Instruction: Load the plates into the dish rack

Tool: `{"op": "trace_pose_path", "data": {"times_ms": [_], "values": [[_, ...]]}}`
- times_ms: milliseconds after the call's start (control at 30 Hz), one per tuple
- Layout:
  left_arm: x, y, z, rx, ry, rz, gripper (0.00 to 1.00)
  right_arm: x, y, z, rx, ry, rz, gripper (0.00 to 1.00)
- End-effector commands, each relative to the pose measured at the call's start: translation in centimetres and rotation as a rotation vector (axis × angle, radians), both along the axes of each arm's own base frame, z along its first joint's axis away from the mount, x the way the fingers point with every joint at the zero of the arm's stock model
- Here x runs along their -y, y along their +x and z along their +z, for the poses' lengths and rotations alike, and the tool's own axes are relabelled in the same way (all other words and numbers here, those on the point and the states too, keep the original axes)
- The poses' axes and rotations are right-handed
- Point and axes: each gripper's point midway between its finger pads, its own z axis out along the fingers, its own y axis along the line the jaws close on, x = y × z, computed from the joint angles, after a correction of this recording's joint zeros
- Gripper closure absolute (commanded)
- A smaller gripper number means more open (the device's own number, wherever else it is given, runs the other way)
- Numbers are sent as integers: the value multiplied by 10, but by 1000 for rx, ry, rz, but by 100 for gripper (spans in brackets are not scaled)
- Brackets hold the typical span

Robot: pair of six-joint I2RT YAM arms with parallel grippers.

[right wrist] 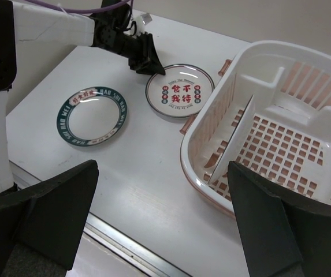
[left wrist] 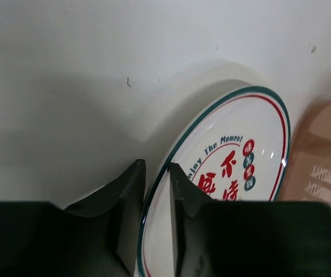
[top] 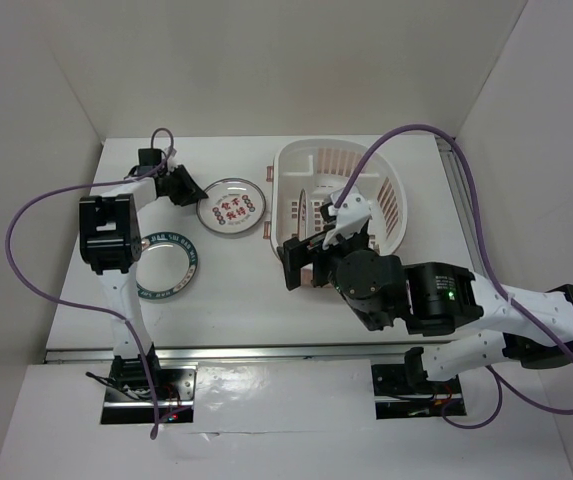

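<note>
Nearby, teal-rimmed plate (top: 171,266) lies partly under left arm (top: 106,232).

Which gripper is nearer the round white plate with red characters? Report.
Left. The left gripper has its fingers astride the rim of the round white plate with red characters; the right gripper hangs open over the near edge of the pale pink plastic dish rack, apart from that plate.

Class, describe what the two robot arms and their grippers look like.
Both the left arm and right arm have white shells with black joint housings, each trailing a purple cable. The left gripper and right gripper have black, wedge-shaped fingers. A green light glows on the right arm.
</note>
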Motion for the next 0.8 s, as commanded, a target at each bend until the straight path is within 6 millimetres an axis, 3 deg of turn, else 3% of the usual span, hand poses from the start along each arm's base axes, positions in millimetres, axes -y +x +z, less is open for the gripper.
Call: {"op": "trace_pose_path", "data": {"times_ms": [0,167,200,400,533,667,700,767], "values": [[5,-16,-18,-66,15,-18,68,1,-2,7,1,50,3,0],[5,-12,-22,-68,15,-18,89,1,-2,7,1,50,3,0],[5,-12,-22,-72,9,-12,98,1,-2,7,1,50,3,0],[5,-7,-18,-70,9,-12,100,3,0,6,7,50,-14,0],[-8,-1,11,-24,53,30,100,3,2,5,13,40,-36,0],[-26,5,64,60,94,82,100,6,8,7,33,48,-57,0],[-33,5,88,106,99,97,100,6,10,8,28,73,-49,0],[-39,1,106,131,95,119,100,8,17,6,29,77,-62,0]]}}
